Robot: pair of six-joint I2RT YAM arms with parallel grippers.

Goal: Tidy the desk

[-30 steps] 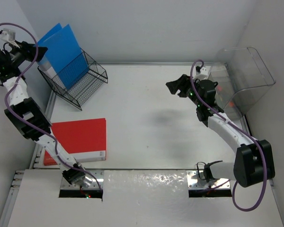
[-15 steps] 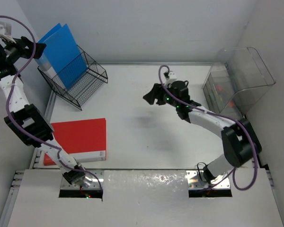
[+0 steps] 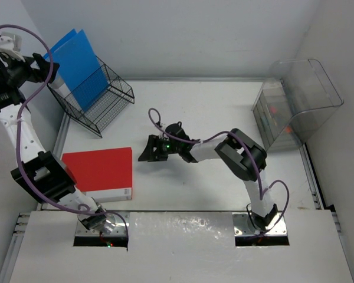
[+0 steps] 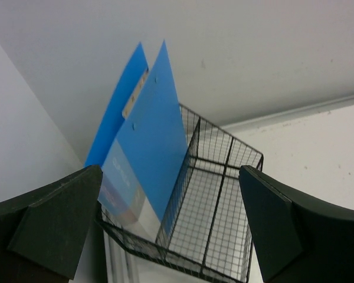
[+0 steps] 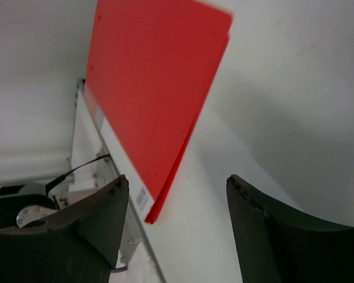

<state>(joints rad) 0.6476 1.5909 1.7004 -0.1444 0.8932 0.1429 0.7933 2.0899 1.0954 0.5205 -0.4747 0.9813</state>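
Note:
The desk (image 3: 194, 112) is a white tabletop with grey edge rails. On its left side a red folder (image 3: 100, 171) lies flat, its corner also seen in the right wrist view (image 5: 153, 88). My right gripper (image 3: 146, 150) reaches low across the desk and stands open just right of that folder's edge, nothing between its fingers (image 5: 177, 180). Raised at the far left, my left gripper (image 3: 47, 66) is open and empty (image 4: 169, 171). It sits beside a blue folder (image 3: 76, 65) that stands upright in a black wire basket (image 3: 109, 97). The left wrist view looks onto the blue folder (image 4: 153, 135) and the basket (image 4: 224, 200).
A clear plastic bin (image 3: 298, 97) with an open top sits at the back right corner, small items inside. White walls close in at the back and both sides. The arm bases stand on a plate (image 3: 183, 227) at the near edge.
My right arm has swept from right of centre across the desk to the red folder's edge. The left gripper has opened wide and shifted slightly beside the basket.

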